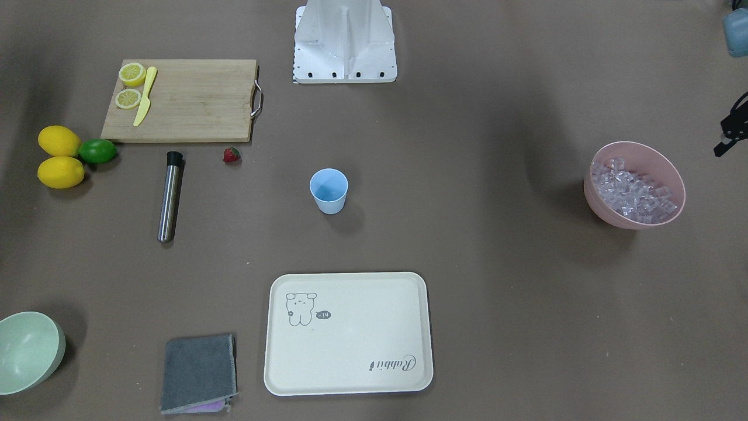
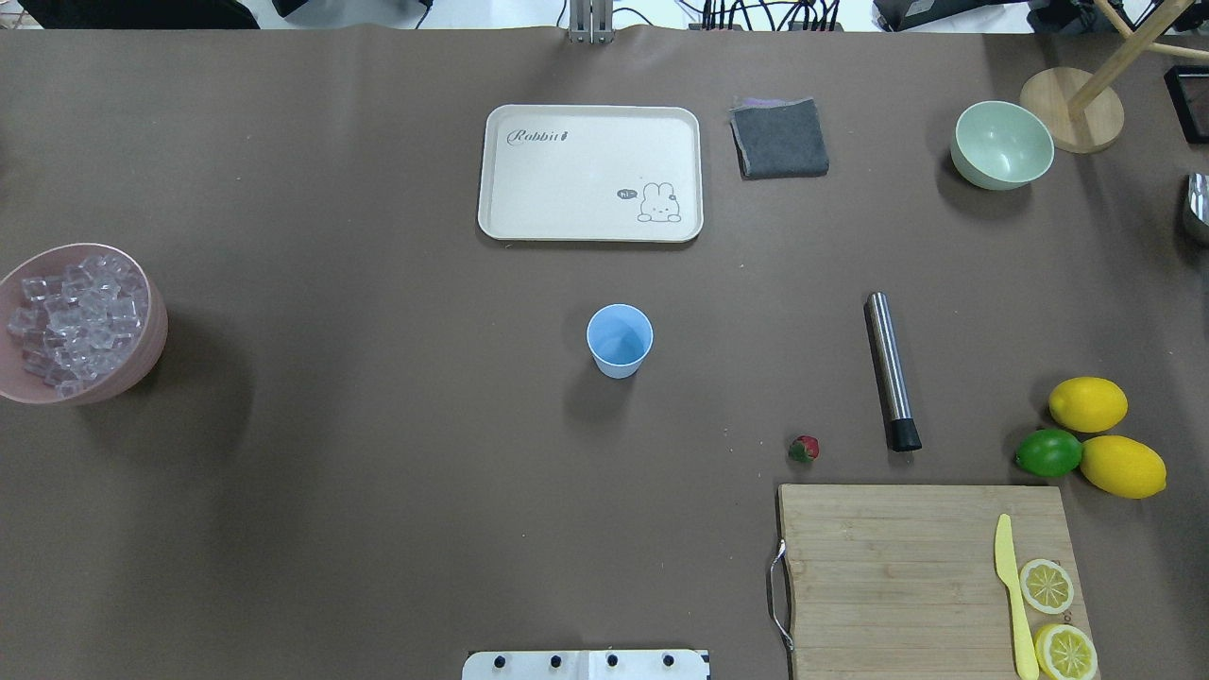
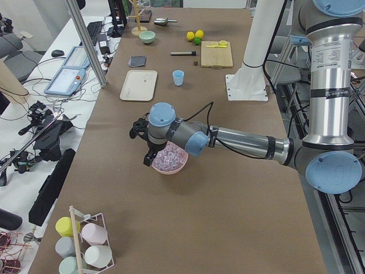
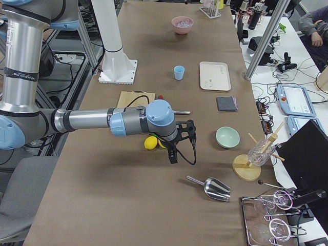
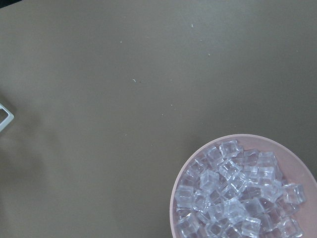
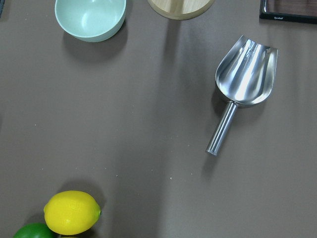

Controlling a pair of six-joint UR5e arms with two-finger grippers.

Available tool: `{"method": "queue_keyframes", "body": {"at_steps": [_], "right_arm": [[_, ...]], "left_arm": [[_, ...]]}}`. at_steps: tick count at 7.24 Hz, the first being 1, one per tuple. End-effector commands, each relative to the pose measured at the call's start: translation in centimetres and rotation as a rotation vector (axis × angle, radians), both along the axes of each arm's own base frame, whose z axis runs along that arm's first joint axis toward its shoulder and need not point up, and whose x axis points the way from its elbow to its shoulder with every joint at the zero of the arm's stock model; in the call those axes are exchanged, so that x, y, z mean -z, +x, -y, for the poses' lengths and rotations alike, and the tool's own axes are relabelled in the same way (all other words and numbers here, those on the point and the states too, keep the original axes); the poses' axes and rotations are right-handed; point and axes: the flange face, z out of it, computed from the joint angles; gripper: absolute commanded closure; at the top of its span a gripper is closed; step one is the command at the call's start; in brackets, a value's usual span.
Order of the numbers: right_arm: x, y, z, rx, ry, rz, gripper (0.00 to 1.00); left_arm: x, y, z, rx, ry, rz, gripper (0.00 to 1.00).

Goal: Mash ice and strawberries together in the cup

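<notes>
K: Ice (image 5: pixel 233 198) sits closest to the left wrist cam, piled in pink bowl (image 5: pixel 292 157), lower right of frame. So left gripper (image 3: pixel 149 161) is off-centre from the pile, not square over it.
M: Jaw width?
K: Wide open. Only a side view shows it properly. Right gripper's wide open too.
M: Cup?
K: Cup (image 2: pixel 620 340) is upright, mid-frame overhead, and looks empty. Bowl is at the far left edge, well apart from it. Strawberry (image 2: pixel 804 449) is lower right of cup, near the board (image 2: pixel 907 567) at its upper left corner.
M: Which arm for what?
K: Left arm is nearer the ice, my call. Right arm hangs at the other end, past the lemon (image 6: pixel 72 212), so strawberry's on its side. Also muddler (image 2: pixel 891 370) lies flat, long axis near vertical in overhead, black tip toward frame bottom.
M: View gaps?
K: Overhead shows no arm at all; side views show both. Right wrist cam shows scoop (image 6: pixel 245 69), handle toward lower left. Overhead clips it at the right edge.
</notes>
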Motion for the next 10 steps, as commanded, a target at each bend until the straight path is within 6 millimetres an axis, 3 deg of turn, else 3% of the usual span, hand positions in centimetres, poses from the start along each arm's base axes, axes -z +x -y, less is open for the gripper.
{"method": "queue_keyframes", "body": {"at_steps": [1,6,10], "right_arm": [[-0.1,0.0,-0.1,0.000,-0.001,0.005,0.00],[-0.2,0.0,-0.2,-0.001,-0.005,0.005,0.00],[-0.3,-0.1,-0.1,0.000,-0.006,0.005,0.00]], "left_arm": [[0.7,7.2,-0.5,-0.001,-0.114,-0.012,0.03],[-2.1,12.1,-1.7,-0.066,-0.084,0.055,0.03],[-3.7,13.8,-2.5,-0.096,-0.060,0.066,0.03]]}}
